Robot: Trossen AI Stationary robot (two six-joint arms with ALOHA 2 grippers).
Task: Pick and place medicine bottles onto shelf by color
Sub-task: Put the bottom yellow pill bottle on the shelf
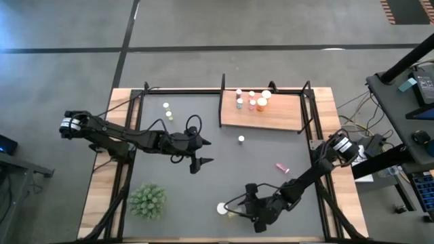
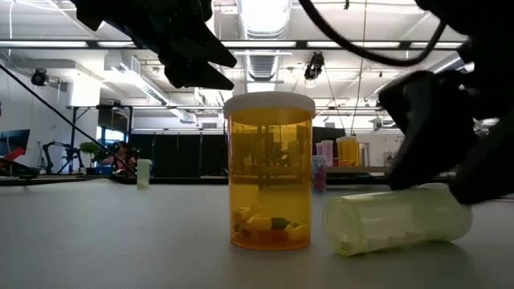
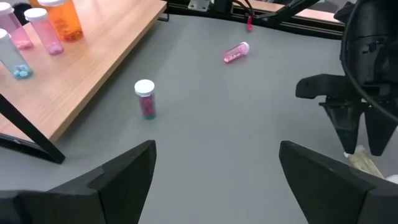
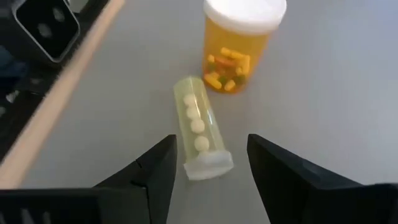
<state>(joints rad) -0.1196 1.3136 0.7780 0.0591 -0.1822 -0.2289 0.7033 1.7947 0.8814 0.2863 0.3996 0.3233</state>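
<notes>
- Two bottles sat at the mat's (image 1: 203, 183) near edge: an upright orange bottle (image 4: 241, 43) and a tipped yellow bottle (image 4: 200, 127).
- Right claw (image 4: 208, 165) was spread, straddling the yellow bottle's cap end, not pinching.
- Left claw (image 3: 214, 171) hung spread mid-mat.

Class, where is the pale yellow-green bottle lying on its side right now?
The pale yellow-green bottle lies at the mat's near edge, beside the upright orange bottle, between the right pincer's open fingers.

In the low view, the right gripper (image 2: 450, 152) covers part of the toppled yellow-green bottle (image 2: 397, 221); shelf bottles (image 1: 252, 99) remain too small to identify.
</notes>
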